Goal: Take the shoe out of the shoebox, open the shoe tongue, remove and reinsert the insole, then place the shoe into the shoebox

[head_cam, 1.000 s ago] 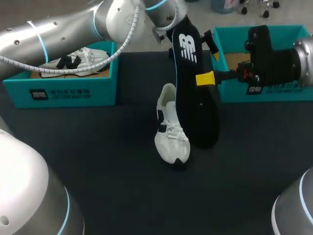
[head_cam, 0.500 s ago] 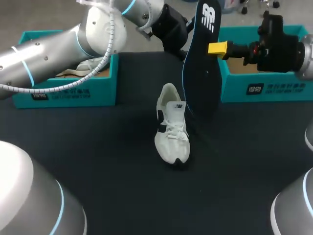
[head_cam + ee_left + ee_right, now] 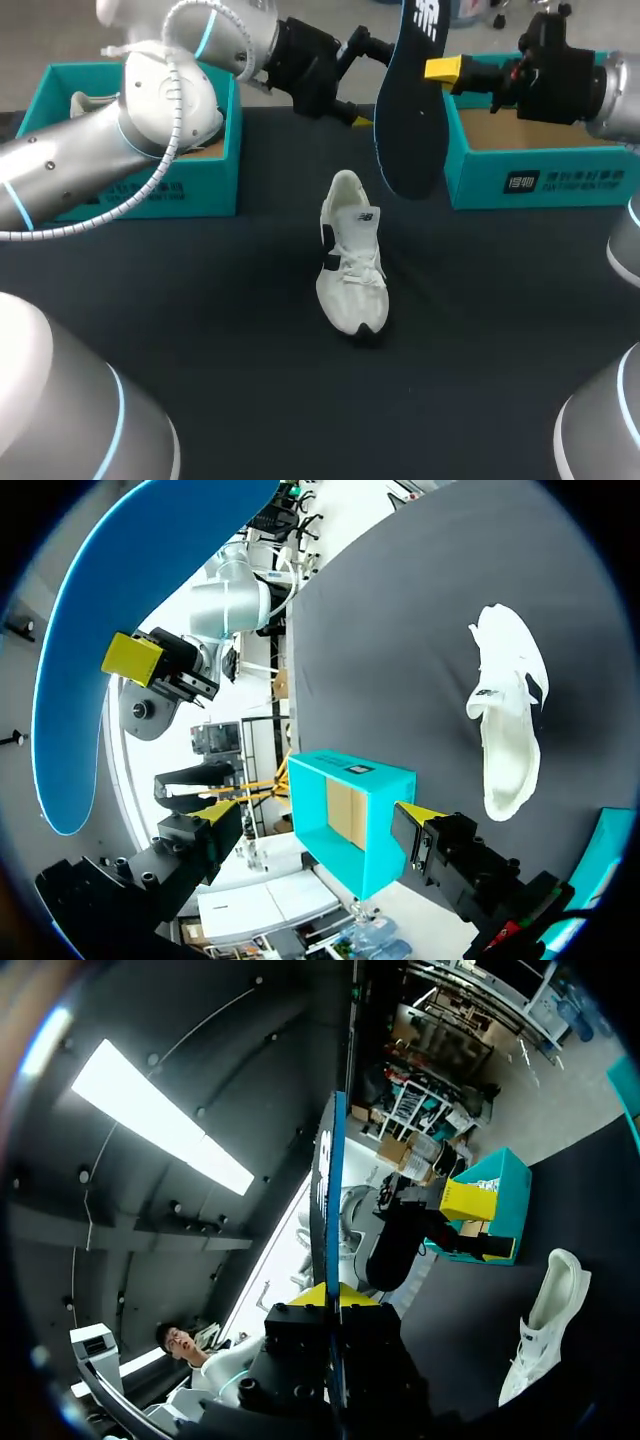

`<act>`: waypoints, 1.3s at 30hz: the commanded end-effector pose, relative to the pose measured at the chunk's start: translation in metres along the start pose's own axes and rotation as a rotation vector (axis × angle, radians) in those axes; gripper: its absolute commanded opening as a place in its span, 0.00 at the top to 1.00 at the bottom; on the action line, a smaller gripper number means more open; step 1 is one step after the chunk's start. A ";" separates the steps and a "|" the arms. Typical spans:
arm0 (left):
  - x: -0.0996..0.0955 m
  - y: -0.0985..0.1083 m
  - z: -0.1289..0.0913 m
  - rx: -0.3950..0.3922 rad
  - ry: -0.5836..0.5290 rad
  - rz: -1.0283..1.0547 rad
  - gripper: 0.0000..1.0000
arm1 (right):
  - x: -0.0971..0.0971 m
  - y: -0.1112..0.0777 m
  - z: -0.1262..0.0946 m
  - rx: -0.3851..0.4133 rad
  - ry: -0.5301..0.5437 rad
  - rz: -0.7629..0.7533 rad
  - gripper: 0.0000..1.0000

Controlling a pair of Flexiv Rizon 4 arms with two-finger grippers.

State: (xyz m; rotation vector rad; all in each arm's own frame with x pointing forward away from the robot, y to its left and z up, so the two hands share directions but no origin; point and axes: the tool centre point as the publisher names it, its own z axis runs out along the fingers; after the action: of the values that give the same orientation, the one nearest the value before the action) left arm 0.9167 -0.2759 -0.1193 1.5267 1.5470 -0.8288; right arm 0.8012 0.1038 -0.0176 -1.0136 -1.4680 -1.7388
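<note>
Step (my read): insole is out of the shoe; reinsertion looks next.
Right gripper (image 3: 440, 70): closed on the insole (image 3: 408, 130), yellow tips pinching its edge in the upper half; right wrist view shows the insole edge-on between the fingers.
Left gripper (image 3: 356, 82): fingers spread wide, nothing between them; sits just beside the insole on its left, not touching.
Insole position: in the air above the table (image 3: 200, 330), in front of the near corner of the right shoebox (image 3: 540, 180).
Insole long axis: roughly upright, logo heel end up, rounded toe end down.
Shoe (image 3: 350, 260): on the table between the two boxes, sole down, toe toward the robot, heel opening toward the far side.
Key relation: insole's low end hangs just beyond the shoe's heel and off to the robot's right, apart from it; the shoe lies below and nearer the robot than the right jaws.
Next move needs (judgement): bring the toe end across over the collar and tilt it along the shoe's length.
Nearer arm: the free left gripper is closer to the collar, so it could steady it.
Shoe look: white mesh upper, white laces tied, dark patch on the side, dark sole edge at the toe; tongue state unclear.
Insole look: dark navy top with white logo, bright blue underside, thin and flexible.
Left shoebox (image 3: 150, 185): teal, another pale shoe (image 3: 85, 100) inside.
</note>
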 end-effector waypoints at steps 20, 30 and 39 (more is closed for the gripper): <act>-0.004 -0.006 -0.042 0.039 -0.294 0.098 0.00 | -0.042 0.044 -0.030 0.033 -0.102 0.171 1.00; -0.017 -0.026 -0.045 0.008 -0.404 0.177 0.00 | -0.079 0.066 -0.035 0.087 -0.280 0.352 1.00; -0.027 -0.029 -0.032 0.036 -0.512 0.185 0.00 | -0.096 0.074 -0.014 0.140 -0.338 0.382 1.00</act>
State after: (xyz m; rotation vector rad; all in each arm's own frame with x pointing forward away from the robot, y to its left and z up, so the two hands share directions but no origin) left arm 0.8805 -0.2542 -0.0794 1.3537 1.0468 -1.0210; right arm 0.8995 0.0691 -0.0647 -1.4799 -1.4102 -1.2876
